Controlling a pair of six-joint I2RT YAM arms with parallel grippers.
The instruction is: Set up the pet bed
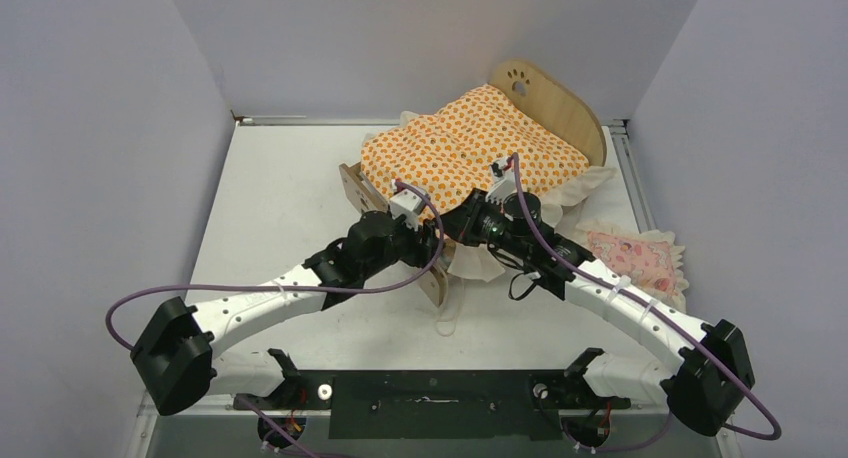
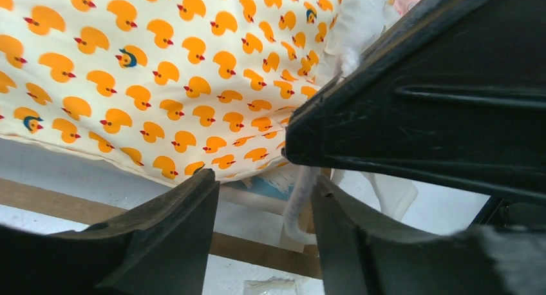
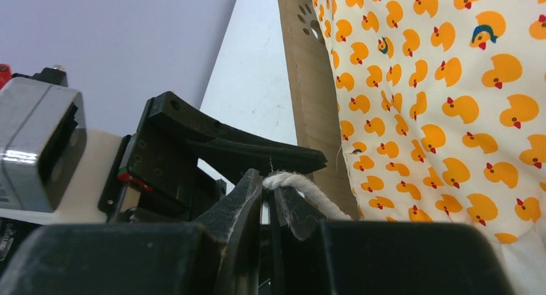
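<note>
Closest to the left wrist lens, the left gripper (image 2: 264,182) stands partly open. A white cord (image 2: 297,201) hangs loose in the gap between its fingers (image 2: 161,237), and neither finger presses on it. The right gripper (image 3: 267,182) comes in from the right, closed tight on that same cord, which curls out over its fingertips toward the duck-print mattress (image 3: 451,102).

From above, both grippers meet at the near end of the pet bed (image 1: 550,98), just beside its plywood footboard (image 1: 352,186). The bed lies on the far middle of the table (image 1: 290,198) and runs diagonally. Its arched headboard with the paw cutout is at the far right, well apart from both grippers. The mattress covers the frame, and its pale ruffle spills over the near edge under the two wrists. A pink frilled pillow (image 1: 630,256) lies on the table to the right of the bed, beside the right arm.
</note>
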